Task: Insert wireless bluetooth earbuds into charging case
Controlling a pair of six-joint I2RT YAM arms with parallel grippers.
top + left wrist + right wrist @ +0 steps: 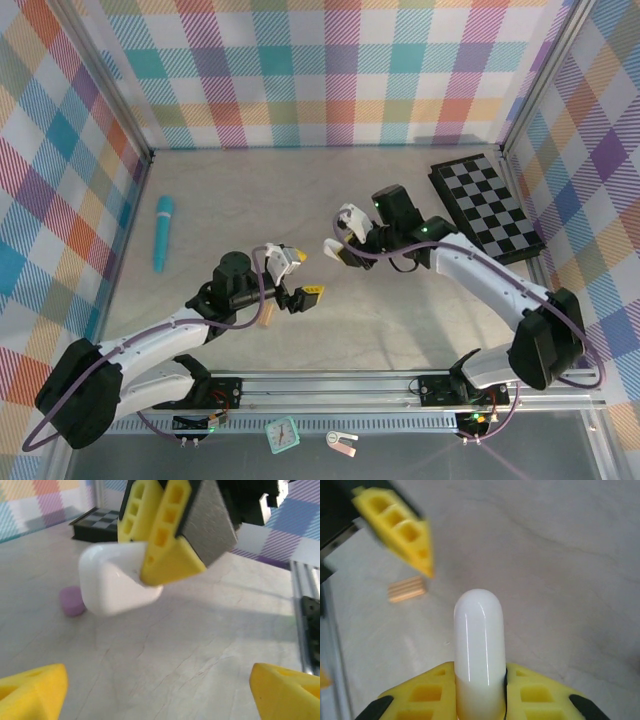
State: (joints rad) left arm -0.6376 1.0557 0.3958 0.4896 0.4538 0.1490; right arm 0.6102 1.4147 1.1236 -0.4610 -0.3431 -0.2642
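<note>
My right gripper is shut on a white pebble-shaped charging case, which stands up from between the yellow fingers with its lid closed. From above, that gripper hangs over the middle of the table. My left gripper faces it from a short way to the left. It is open, its yellow fingertips spread wide with nothing between them. The left wrist view has the held case ahead. A small purple cylinder lies on the table just behind it.
A tan ribbed block lies near the left gripper. A teal cylinder rests at the left. A folded checkerboard sits at the back right. The metal rail runs along the near edge.
</note>
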